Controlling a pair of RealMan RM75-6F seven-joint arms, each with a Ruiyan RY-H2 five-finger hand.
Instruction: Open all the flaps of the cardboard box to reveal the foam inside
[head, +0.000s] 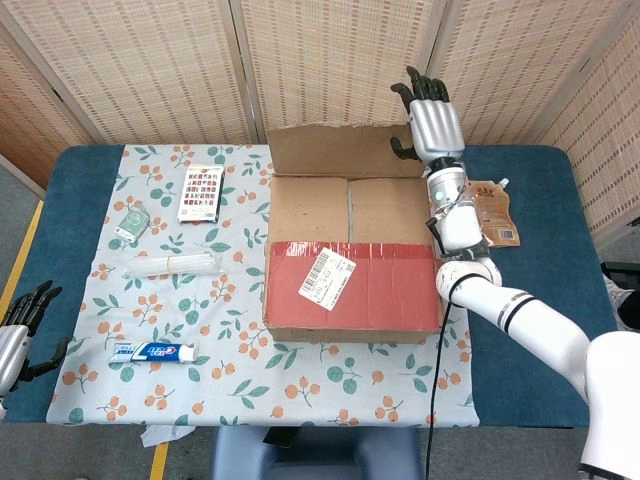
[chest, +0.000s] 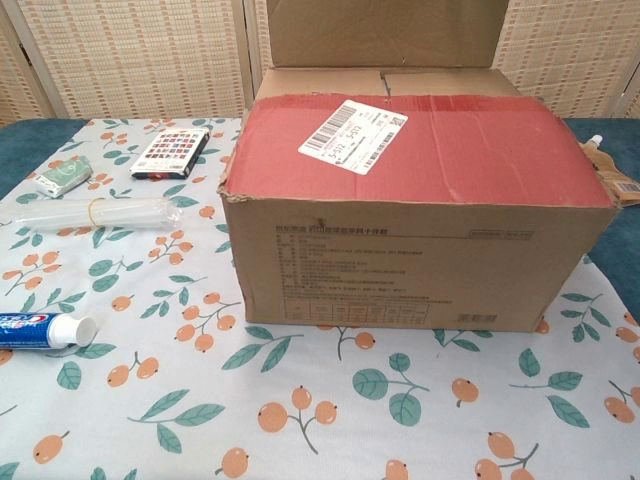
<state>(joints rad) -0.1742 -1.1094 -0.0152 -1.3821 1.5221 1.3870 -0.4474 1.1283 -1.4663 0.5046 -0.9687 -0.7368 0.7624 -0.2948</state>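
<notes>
I've got my right hand (head: 432, 115) at the top right corner of the cardboard box's (head: 352, 270) rear flap (head: 340, 151), thumb hooked on its edge, fingers straight; flap stands upright. Box sits mid-table on the floral cloth (head: 200, 300), red front flap (head: 380, 285) shut, inner flaps (head: 350, 210) closed. My left hand (head: 18, 330) hangs off the table edge, fingers apart, empty.

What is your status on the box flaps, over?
Right hand at raised far flap; grip unclear. Left hand idle, open, at table edge. Cardboard box: near red flap and inner flaps closed. No foam visible. Nothing obstructing.
</notes>
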